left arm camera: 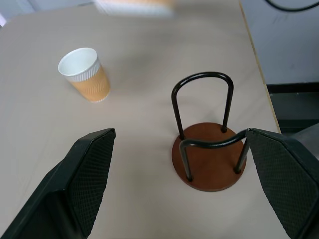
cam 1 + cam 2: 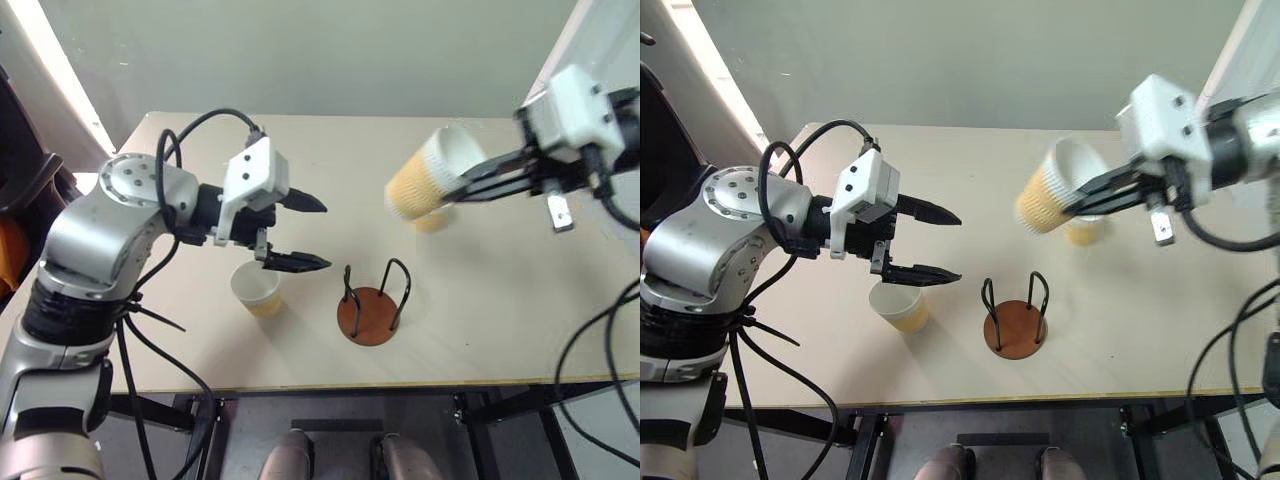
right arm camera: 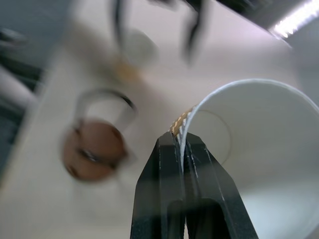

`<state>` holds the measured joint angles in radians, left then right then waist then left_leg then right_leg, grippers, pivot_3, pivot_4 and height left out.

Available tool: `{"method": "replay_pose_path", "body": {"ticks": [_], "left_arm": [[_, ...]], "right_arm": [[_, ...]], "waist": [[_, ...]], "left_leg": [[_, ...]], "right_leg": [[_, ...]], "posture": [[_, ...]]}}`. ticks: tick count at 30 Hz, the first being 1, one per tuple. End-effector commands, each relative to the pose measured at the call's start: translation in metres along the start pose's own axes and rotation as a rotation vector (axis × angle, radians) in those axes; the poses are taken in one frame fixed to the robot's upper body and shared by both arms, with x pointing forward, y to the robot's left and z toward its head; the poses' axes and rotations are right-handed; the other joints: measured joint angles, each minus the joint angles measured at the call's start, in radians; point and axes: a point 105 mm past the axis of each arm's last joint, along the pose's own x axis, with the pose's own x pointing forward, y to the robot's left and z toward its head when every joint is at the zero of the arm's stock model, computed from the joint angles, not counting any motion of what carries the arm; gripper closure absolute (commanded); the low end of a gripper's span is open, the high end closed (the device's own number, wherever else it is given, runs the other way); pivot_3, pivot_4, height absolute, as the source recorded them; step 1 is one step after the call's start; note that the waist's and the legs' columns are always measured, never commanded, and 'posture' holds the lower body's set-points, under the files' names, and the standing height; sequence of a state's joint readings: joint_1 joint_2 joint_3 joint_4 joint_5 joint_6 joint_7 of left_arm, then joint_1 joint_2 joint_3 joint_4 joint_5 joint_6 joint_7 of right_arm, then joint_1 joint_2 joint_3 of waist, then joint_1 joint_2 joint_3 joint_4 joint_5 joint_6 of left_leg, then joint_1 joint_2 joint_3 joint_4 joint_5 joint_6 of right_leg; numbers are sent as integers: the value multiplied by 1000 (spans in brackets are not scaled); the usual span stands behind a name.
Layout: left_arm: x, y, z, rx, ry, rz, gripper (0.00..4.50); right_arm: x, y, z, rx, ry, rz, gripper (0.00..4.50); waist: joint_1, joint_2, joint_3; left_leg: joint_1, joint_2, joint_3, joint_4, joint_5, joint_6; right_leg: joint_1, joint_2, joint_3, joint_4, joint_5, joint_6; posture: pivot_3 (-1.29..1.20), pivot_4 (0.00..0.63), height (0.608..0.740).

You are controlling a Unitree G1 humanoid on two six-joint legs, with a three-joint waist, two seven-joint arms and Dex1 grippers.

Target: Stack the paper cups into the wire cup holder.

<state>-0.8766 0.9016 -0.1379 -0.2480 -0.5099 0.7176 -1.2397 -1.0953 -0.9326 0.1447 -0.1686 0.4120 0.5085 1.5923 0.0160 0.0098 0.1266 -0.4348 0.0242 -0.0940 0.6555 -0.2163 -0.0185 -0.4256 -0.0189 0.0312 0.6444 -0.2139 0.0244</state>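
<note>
1. Three paper cups are in sight, one in the air and two on the beige tabletop [image 2: 480,330].
2. The right pincer [image 2: 462,188] is clamped shut on the rim of the lifted cup [image 2: 432,175]: one finger inside the white wall, one against the ribbed tan outside, as the right wrist view shows at [image 3: 185,142].
3. That cup hangs tilted on its side well above the tabletop, with its open mouth turned toward the right arm.
4. A second cup [image 2: 433,219] stands on the tabletop just below and behind the lifted one, mostly hidden by it.
5. The left pincer [image 2: 312,232] is spread wide and holds nothing; its two black fingers [image 1: 89,169] point across toward the right arm.
6. The third cup [image 2: 257,289] stands upright, mouth up, directly beneath the left pincer, apart from it.
7. The wire cup holder [image 2: 372,302] stands upright on the tabletop, just past the left pincer's fingertips and lower, between the two arms.
8. Its round brown base [image 1: 212,164] and dark wire loops have no cup in them, and it lies below the lifted cup and toward the near edge.
</note>
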Motion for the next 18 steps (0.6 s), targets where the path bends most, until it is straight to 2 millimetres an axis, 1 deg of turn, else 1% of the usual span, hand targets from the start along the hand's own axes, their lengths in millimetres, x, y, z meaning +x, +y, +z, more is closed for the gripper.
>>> {"method": "replay_pose_path", "body": {"ticks": [1,4,7,12,17,18], "left_arm": [[-14,-1,6,49,-1,19,0],[-23,-4,8,50,-12,4,0],[-26,-4,6,47,-10,15,0],[-26,-5,4,39,-6,21,0],[-26,-5,4,36,-7,25,0],[-26,-5,4,36,-7,26,0]], "right_arm": [[11,9,5,-62,12,77,4461],[23,15,-6,-75,56,124,4461],[29,20,-9,-78,63,162,4461],[37,25,-16,-92,98,203,4461],[41,24,-27,-104,156,215,4461],[42,24,-28,-106,162,218,4293]], "waist": [[4,0,0],[5,0,0],[4,0,0],[2,0,0],[0,0,0],[0,0,0]], "left_leg": [[0,0,0,0,0,0],[0,0,0,0,0,0],[0,0,0,0,0,0],[0,1,0,0,0,0],[0,2,0,0,0,0],[0,2,0,0,0,0]], "right_leg": [[0,0,0,0,0,0],[0,0,0,0,0,0],[0,0,0,0,0,0],[0,0,-1,1,-1,-1],[0,0,-1,1,-1,-3],[0,0,-1,2,-1,-4]], "posture": [[0,150,740],[0,150,740],[0,150,740],[0,150,740],[0,150,740],[0,150,740]]}}
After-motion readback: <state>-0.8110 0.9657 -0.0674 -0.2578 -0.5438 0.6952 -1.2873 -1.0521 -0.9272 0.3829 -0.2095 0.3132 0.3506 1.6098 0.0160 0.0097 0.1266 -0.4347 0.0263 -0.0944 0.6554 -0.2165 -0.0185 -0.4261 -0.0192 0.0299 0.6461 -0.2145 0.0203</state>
